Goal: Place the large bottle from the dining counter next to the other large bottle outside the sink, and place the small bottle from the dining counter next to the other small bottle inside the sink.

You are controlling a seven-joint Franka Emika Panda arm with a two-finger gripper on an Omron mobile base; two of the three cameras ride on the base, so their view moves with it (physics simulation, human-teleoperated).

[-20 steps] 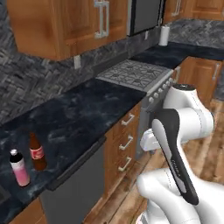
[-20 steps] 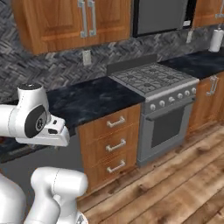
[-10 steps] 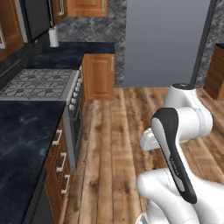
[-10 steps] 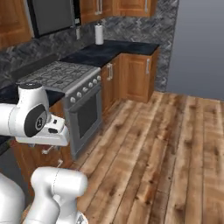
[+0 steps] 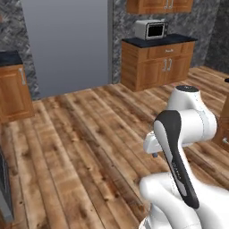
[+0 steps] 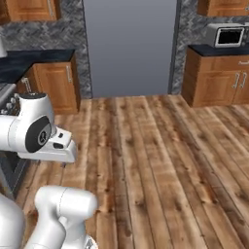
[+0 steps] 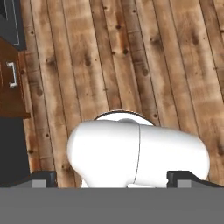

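While wood floor point(image 6: 160, 160) lies open, cabinets point(image 5: 156, 62) edge it; tool point(image 7: 111, 177) spread.

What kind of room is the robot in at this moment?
A home-style kitchen, rendered. A microwave sits on a dark-topped wooden cabinet, a tall grey fridge-like panel stands against the stone-tiled wall, and plank flooring runs across the middle.

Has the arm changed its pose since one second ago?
No. The arm sits unchanged above its own base; the kitchen swept past because the base turned.
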